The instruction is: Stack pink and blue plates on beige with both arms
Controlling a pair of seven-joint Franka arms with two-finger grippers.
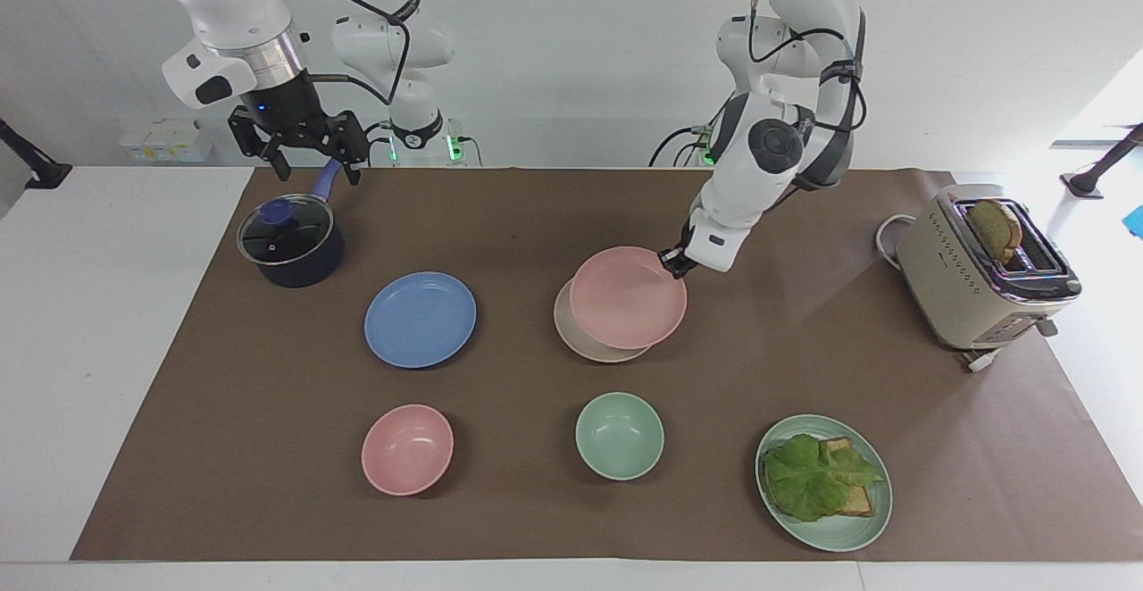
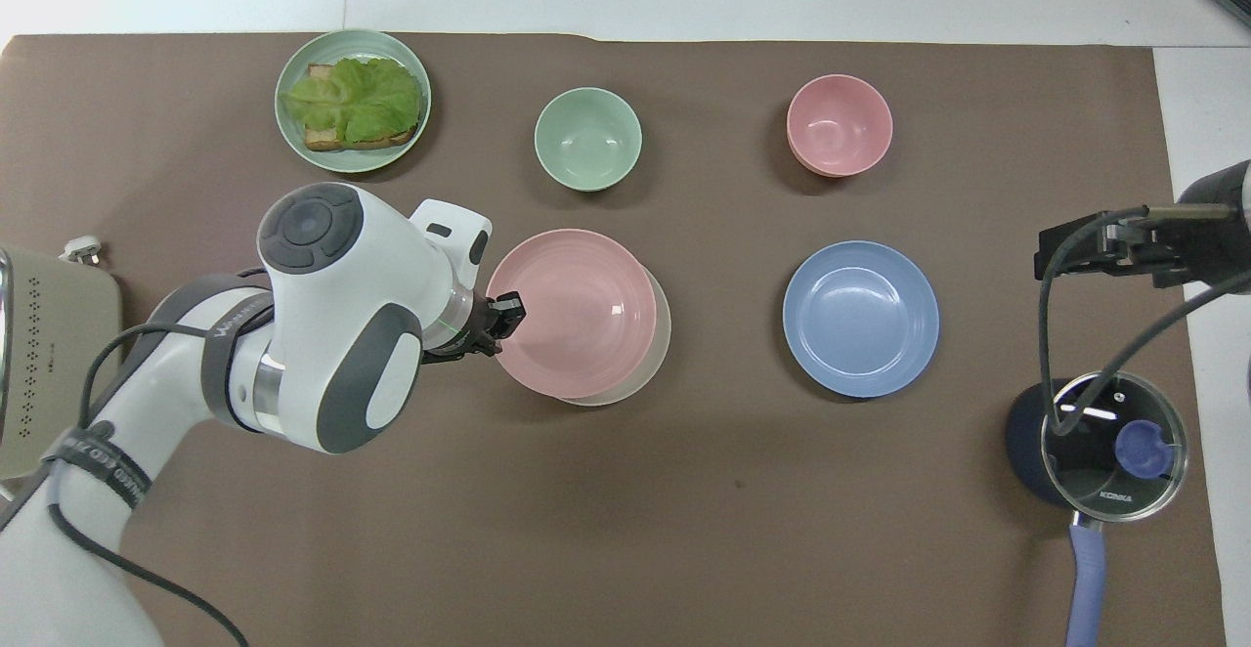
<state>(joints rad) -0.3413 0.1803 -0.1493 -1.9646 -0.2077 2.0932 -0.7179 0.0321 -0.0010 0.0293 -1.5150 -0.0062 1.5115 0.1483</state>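
Observation:
My left gripper (image 1: pixel 671 261) is shut on the rim of the pink plate (image 1: pixel 628 298), on the edge toward the left arm's end of the table. The pink plate (image 2: pixel 572 313) hangs over the beige plate (image 1: pixel 572 334) and covers most of it. Only a crescent of the beige plate (image 2: pixel 658 346) shows, and I cannot tell whether the two touch. The blue plate (image 1: pixel 420 319) lies flat on the mat beside them, toward the right arm's end (image 2: pixel 860 319). My right gripper (image 1: pixel 314 162) waits open in the air beyond the pot, on the side away from its handle (image 2: pixel 1075 248), holding nothing.
A dark pot with a glass lid (image 1: pixel 290 243) stands at the right arm's end. A pink bowl (image 1: pixel 407 448), a green bowl (image 1: pixel 619 436) and a green plate with lettuce and bread (image 1: pixel 823 482) line the edge farthest from the robots. A toaster (image 1: pixel 987 270) stands at the left arm's end.

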